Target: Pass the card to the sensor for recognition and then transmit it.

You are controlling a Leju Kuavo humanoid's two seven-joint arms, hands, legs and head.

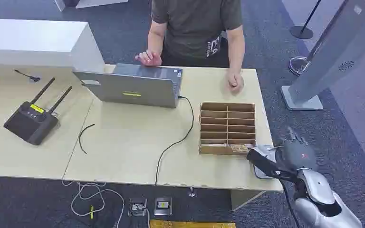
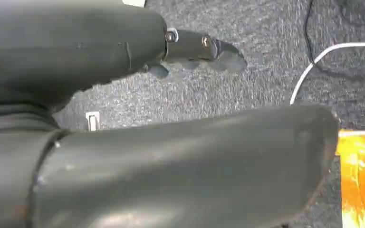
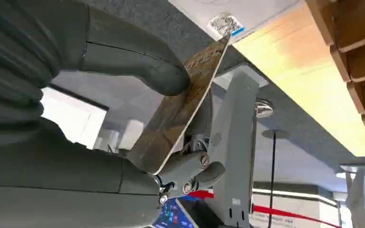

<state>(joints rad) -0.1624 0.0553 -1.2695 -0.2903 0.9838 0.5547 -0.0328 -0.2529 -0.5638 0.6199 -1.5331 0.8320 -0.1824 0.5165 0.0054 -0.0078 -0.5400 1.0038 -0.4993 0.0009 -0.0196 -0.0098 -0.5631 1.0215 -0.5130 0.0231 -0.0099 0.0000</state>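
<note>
Right hand (image 3: 123, 142) fingers (image 3: 142, 66) pinch the card (image 3: 180, 109) over the grey sensor (image 1: 264, 164) at the table (image 1: 123, 142) edge. Scan likely underway; handover remains.

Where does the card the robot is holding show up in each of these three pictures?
Head view: the card is hard to make out, at the right hand, by the wooden slotted box near the table's right end.
Left wrist view: not in it; carpet and cables.
Right wrist view: the card sits mid-picture, pinched by the thumb.
Shared landmark: the wooden slotted box, seen in the head and right wrist views.
</note>
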